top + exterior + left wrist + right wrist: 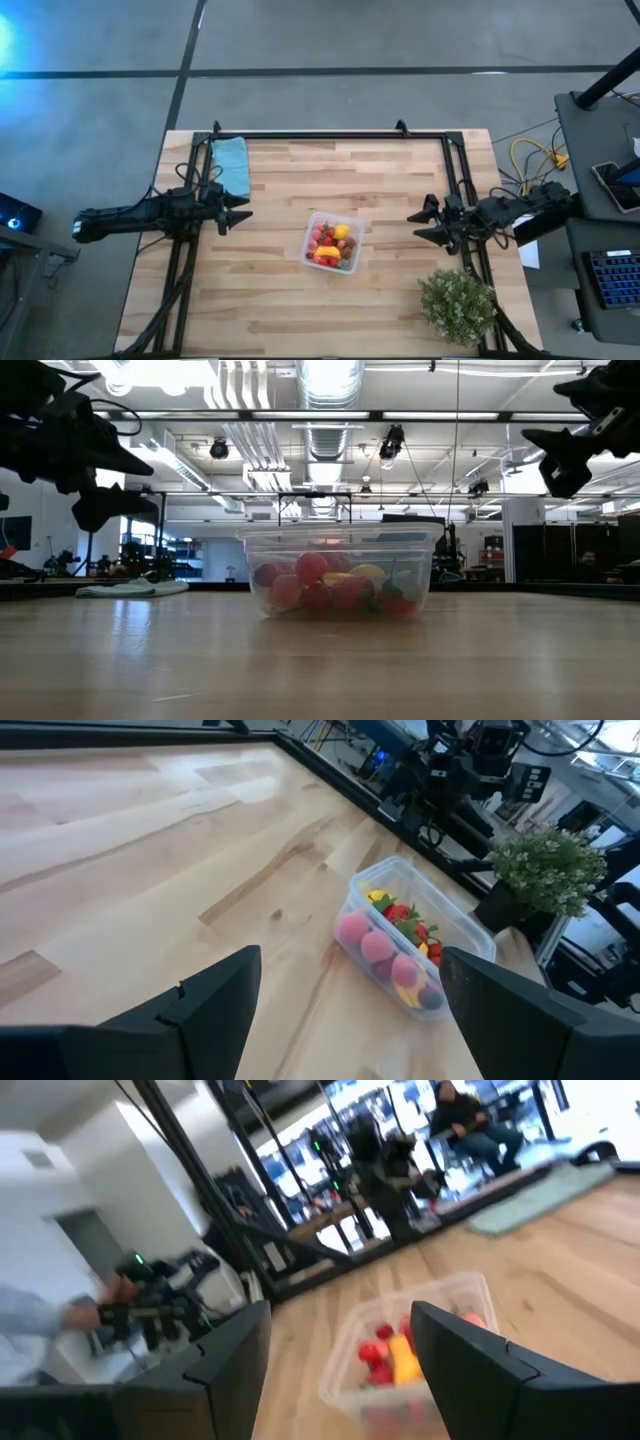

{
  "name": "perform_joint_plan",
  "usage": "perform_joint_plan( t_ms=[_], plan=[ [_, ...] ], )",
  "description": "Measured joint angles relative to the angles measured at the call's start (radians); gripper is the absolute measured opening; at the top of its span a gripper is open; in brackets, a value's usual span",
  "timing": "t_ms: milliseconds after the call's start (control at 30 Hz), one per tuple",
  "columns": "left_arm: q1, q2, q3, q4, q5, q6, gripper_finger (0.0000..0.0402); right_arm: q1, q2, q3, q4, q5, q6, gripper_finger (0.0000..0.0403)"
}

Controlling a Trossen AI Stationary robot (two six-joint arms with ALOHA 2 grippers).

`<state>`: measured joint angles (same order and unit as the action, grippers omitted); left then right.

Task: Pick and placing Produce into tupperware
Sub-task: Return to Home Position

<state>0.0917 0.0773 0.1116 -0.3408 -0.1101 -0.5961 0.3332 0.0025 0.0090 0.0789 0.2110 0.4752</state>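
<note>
Tupperware stands upright and lidless near the table's centre, with the produce piled inside it — red, pink and yellow pieces. Left gripper hangs above the table's left side, fingers spread and holding nothing, well apart from the tub. Right gripper hangs above the right side — fingers spread, empty. Folded teal cloth lies near the left gripper. Potted plant stands by the right arm.

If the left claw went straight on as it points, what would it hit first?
Probably the tupperware or the table beside it: the left claw hangs higher than the tupperware but points slightly down; beyond, the right claw faces it.
</note>
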Motion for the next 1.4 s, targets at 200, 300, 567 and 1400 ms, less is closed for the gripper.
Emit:
perform_joint_plan(
  t_ms=[200,300,567,1400],
  plan=[
    [0.0,0.006,0.0,0.001,0.0,0.0,0.0293,0.0,0.008,0.0,-0.04,-0.001,-0.009,0.0233],
    [0.0,0.008,-0.002,0.015,0.0,0.0,0.0293,0.0,0.007,0.0,-0.04,-0.001,-0.009,0.0233],
    [0.0,0.008,-0.002,0.016,0.0,0.001,0.0293,0.0,0.008,0.0,-0.042,-0.001,-0.011,0.0233],
    [0.0,0.007,-0.003,0.018,0.0,0.001,0.0293,0.0,0.007,0.001,-0.042,-0.001,-0.012,0.0233]
  ],
)
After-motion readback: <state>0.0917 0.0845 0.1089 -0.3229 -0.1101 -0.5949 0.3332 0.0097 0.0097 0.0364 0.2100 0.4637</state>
